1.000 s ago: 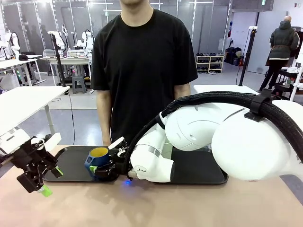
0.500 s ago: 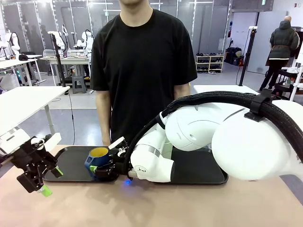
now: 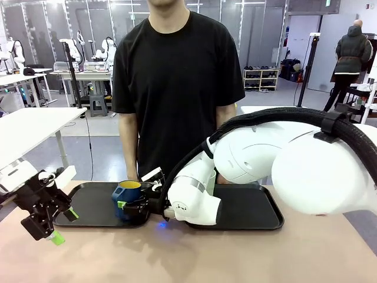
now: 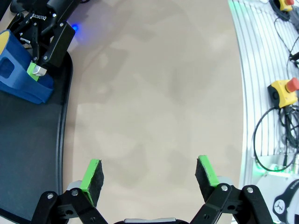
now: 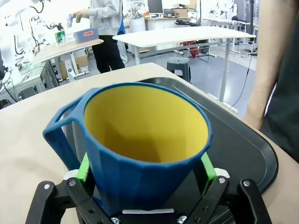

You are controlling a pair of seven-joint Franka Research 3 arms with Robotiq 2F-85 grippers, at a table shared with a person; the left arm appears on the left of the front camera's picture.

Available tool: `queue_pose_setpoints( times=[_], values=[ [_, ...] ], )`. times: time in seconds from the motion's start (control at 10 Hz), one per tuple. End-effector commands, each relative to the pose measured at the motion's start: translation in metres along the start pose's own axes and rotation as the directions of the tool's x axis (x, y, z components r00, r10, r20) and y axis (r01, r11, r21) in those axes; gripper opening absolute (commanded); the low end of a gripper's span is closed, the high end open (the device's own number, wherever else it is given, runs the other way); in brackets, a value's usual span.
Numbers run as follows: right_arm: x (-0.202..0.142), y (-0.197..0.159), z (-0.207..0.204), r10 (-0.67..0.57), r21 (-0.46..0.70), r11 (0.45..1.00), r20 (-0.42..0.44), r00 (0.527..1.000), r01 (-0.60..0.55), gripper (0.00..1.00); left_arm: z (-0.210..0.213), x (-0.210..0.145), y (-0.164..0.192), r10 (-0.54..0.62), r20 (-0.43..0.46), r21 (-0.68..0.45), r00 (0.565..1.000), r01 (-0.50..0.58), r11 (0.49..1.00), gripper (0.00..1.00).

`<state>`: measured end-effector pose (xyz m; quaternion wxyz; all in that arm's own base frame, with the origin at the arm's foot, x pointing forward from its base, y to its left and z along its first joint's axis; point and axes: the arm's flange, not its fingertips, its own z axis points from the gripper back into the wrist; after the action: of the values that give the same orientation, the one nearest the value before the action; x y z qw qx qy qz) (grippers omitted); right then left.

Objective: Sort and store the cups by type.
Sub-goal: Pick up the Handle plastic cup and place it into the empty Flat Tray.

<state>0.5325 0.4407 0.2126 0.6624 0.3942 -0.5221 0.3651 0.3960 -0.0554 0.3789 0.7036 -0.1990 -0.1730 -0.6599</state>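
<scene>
A dark blue mug (image 3: 127, 194) with a yellow inside sits between the fingers of my right gripper (image 3: 134, 199), which is open around it. It stands on the right end of the left black tray (image 3: 88, 204). In the right wrist view the mug (image 5: 145, 140) stands in my right gripper (image 5: 145, 169), green pads at both sides, handle to the left. My left gripper (image 3: 58, 227) hovers open and empty over the table's left front. The left wrist view shows my left gripper (image 4: 149, 172) above bare tabletop, with the mug (image 4: 21, 74) at the far left.
A second black tray (image 3: 250, 209) lies to the right of the first, partly behind my right arm. A person in a black shirt (image 3: 177, 76) stands at the far side, arms hanging down. Bare tan table (image 3: 177, 253) spreads in front of the trays.
My right arm has shifted a little to the right and slightly up, nudging the mug along. The left arm has not moved.
</scene>
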Motion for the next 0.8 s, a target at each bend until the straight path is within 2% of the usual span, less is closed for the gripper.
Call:
queue_pose_setpoints(
  times=[0.0, 0.2, 0.7],
  values=[
    [-0.009, 0.030, 0.012, 0.017, -0.016, 1.000, 0.008, 1.000, -0.017, 1.00, -0.003, -0.001, 0.000, 0.000, 0.003, 0.017, 1.000, 0.000, 1.000, 1.00],
    [-0.012, 0.034, 0.013, 0.012, 0.011, 1.000, 0.028, 1.000, -0.012, 1.00, -0.003, -0.001, 0.000, 0.000, 0.003, 0.017, 1.000, 0.000, 1.000, 1.00],
    [-0.013, 0.049, 0.029, 0.043, -0.003, 0.999, 0.029, 0.999, -0.043, 1.00, -0.003, -0.001, 0.000, 0.000, 0.003, 0.017, 1.000, 0.000, 1.000, 1.00]
  ],
)
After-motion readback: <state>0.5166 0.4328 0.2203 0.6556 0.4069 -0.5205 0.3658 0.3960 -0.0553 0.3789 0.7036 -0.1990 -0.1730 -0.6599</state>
